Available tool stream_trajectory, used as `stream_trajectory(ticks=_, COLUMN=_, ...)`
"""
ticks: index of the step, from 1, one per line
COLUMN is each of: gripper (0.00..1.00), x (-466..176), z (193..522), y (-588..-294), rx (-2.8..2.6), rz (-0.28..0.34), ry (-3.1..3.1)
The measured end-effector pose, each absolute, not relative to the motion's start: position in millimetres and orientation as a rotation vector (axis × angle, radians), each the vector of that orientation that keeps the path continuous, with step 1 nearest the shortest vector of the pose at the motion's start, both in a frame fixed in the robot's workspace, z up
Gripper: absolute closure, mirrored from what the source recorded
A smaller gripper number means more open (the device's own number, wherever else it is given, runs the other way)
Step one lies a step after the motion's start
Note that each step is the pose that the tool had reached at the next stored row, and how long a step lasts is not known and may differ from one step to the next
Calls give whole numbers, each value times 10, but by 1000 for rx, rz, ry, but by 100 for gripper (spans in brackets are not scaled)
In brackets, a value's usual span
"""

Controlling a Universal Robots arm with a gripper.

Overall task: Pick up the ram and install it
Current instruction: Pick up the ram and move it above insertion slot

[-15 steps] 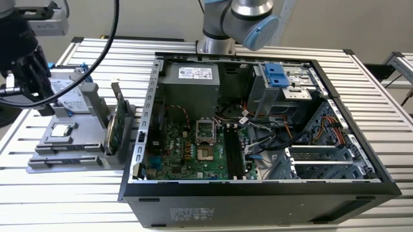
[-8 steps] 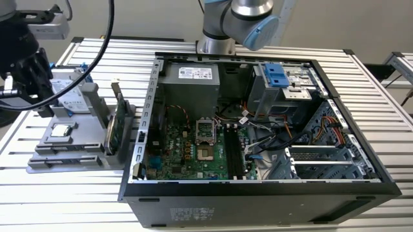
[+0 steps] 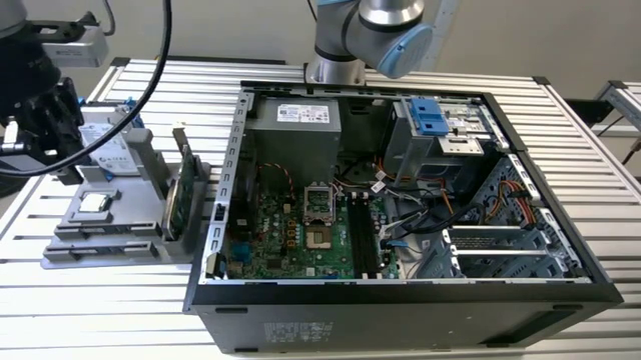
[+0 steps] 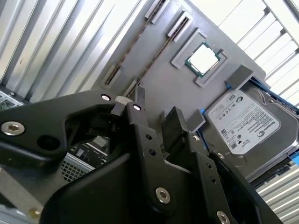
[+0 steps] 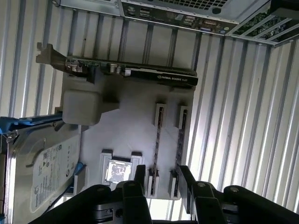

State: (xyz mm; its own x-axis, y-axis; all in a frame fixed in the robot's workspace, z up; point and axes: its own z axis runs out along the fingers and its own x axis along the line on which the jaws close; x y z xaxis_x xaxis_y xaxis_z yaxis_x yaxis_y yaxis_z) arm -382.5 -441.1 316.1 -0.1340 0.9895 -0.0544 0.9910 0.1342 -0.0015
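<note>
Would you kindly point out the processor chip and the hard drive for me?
processor chip [image 4: 204,58], second wrist view, centre of its silver lid.
hard drive [image 4: 243,125], second wrist view, middle of its white label.

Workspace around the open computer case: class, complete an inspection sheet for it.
Surface: slatted metal table.
Job's things: ram on edge in the grey fixture; open computer case beside it.
Clutter: hard drive, processor chip and graphics card on the fixture.
Grippers: gripper open, holding nothing, nearest the ram.
Cables: black cable hanging near the arm; wires inside the case.
Surroundings: another slatted frame at the exterior view's right.
</note>
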Motion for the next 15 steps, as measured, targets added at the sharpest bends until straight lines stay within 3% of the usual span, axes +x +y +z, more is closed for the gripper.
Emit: stream_trajectory(ticks=15, gripper=0, x=-3831, z=3112, y=-4603, rx=2093, rz=-62, ry=2288)
